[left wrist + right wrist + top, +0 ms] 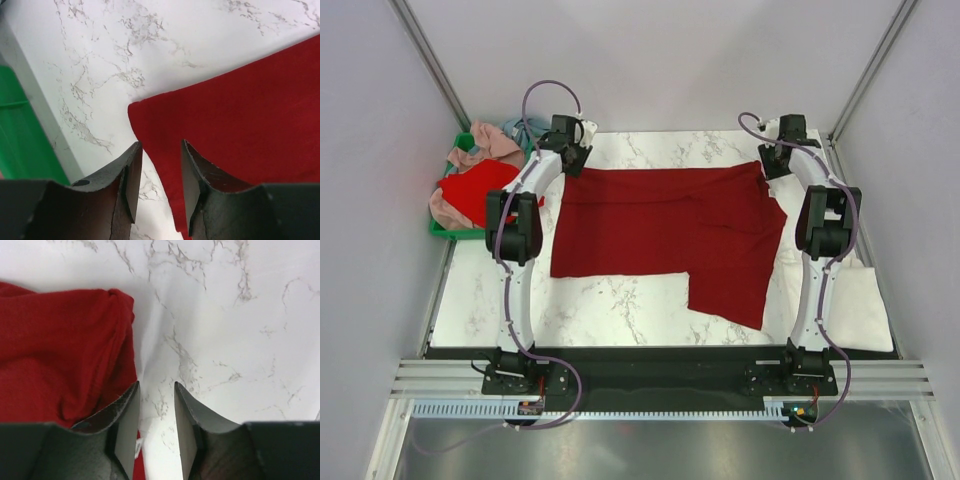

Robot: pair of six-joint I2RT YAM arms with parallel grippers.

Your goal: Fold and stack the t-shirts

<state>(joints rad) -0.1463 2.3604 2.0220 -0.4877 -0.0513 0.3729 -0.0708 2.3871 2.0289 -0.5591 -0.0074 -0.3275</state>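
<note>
1 crimson shirt [660, 235] lay spread mid-table [620, 305], far edge running 11 to 1 o'clock, a longer flap hanging toward 5 o'clock. Left gripper [575, 160] hovered over the 11 o'clock corner, jaws apart, nothing pinched; its wrist view showed the corner flat under the gap. Right gripper [775, 165] was at the 1 o'clock corner, jaws apart too, bare marble between them, cloth just beside its left finger. Neither held anything.

Risks, my read:
- The 1 o'clock corner was bunched and rolled, so a fold over it would trap a lump and the stack would sit crooked.
- The right gripper's left finger was at the cloth, contact unclear. Pulling off sideways could drag that corner and skew the far edge.
- The uneven 5 o'clock flap could leave mismatched halves if folded without squaring.
- The shirt's 3 o'clock edge met a white shirt [860, 300] lying at 4 o'clock. A low grab there could lift both layers.

Containers: 1 green crate [442, 228] at the table's 9 o'clock edge. It held a heap of unfolded shirts: red shirt [470, 185] toward 6 o'clock, pink shirt [492, 140] at 12 o'clock, blue shirt [523, 128] peeking at 1 o'clock. Anything below those was hidden.
</note>
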